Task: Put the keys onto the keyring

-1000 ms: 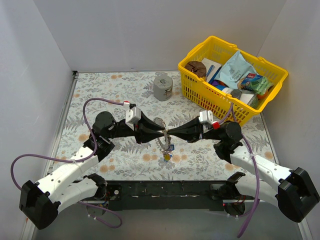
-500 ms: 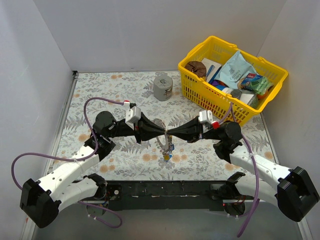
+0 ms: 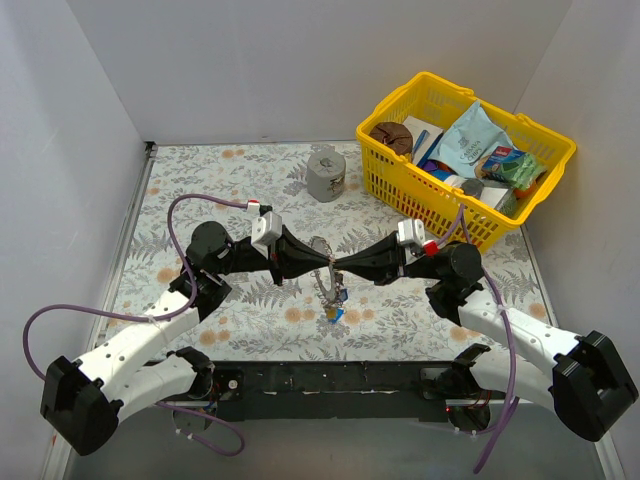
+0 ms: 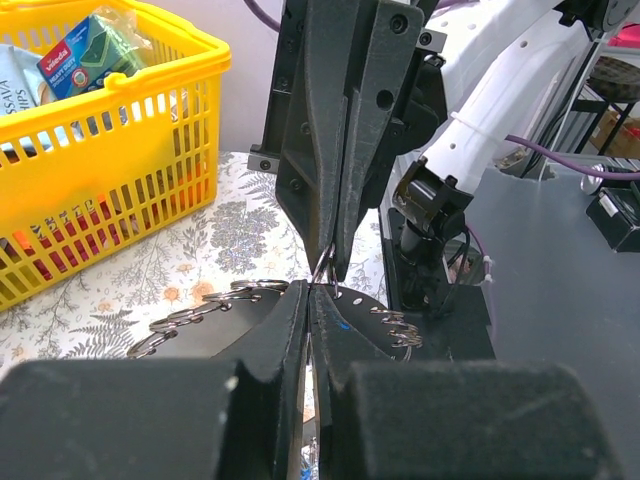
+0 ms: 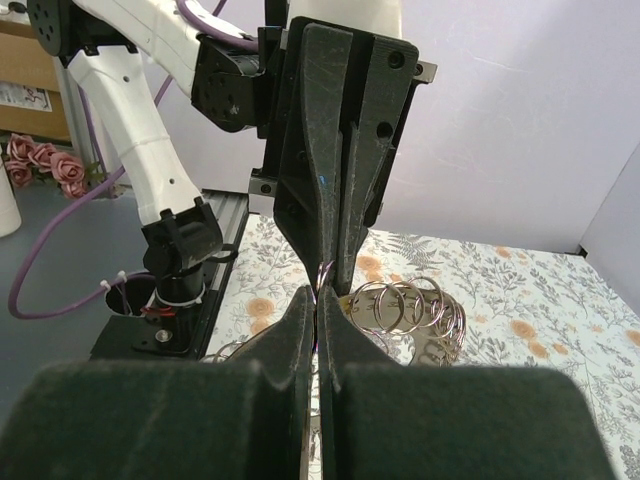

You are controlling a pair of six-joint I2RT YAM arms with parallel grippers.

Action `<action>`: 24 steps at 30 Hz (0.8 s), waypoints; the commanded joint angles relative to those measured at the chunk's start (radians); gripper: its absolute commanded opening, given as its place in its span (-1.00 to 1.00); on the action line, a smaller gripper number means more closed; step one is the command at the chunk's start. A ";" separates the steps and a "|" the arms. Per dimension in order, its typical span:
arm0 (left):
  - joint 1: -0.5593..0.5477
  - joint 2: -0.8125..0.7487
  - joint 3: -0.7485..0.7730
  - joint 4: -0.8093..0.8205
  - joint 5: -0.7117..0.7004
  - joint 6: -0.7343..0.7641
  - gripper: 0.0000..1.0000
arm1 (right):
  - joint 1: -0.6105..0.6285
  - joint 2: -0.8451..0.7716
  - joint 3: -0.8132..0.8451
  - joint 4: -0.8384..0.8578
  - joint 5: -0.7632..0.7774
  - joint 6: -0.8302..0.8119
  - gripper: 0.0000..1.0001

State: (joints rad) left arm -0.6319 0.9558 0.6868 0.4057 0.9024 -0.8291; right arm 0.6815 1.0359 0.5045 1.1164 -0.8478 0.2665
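My left gripper (image 3: 324,267) and right gripper (image 3: 346,269) meet tip to tip above the middle of the mat. Both are shut on the keyring (image 3: 319,247), a grey metal ring carrying several small wire loops. A thin wire loop (image 5: 323,274) is pinched where the tips meet. In the left wrist view my left gripper (image 4: 310,291) faces the right gripper (image 4: 335,265), with loops (image 4: 200,312) on either side. In the right wrist view my right gripper (image 5: 318,296) faces the left gripper (image 5: 335,270), with loops (image 5: 415,305) to the right. The keys (image 3: 332,306), blue and yellow heads, hang below the tips.
A yellow basket (image 3: 400,195) full of packets stands at the back right, close behind the right arm. A grey cylindrical can (image 3: 325,175) stands at the back centre. White walls close in the left, back and right sides.
The point where the two grippers meet has not moved. The hanging keys have swung a little. The left gripper has closed; the right gripper stays shut.
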 commanded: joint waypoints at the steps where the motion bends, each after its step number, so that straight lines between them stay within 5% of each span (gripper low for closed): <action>1: -0.002 -0.025 0.025 -0.034 -0.020 0.025 -1.00 | 0.000 -0.010 0.017 0.039 0.055 0.002 -0.72; 7: -0.002 -0.064 0.016 -0.085 -0.092 0.067 -1.00 | 0.000 -0.026 0.000 0.016 0.088 -0.010 0.11; 13: -0.002 -0.086 0.014 -0.130 -0.122 0.102 -1.00 | 0.000 -0.060 -0.030 -0.012 0.144 -0.035 0.73; 24: -0.002 -0.130 0.017 -0.240 -0.191 0.162 -1.00 | -0.002 -0.131 -0.069 -0.165 0.220 -0.118 0.91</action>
State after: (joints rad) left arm -0.6323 0.8730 0.6868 0.2005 0.7578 -0.7097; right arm 0.6815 0.9394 0.4557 0.9970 -0.6815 0.1902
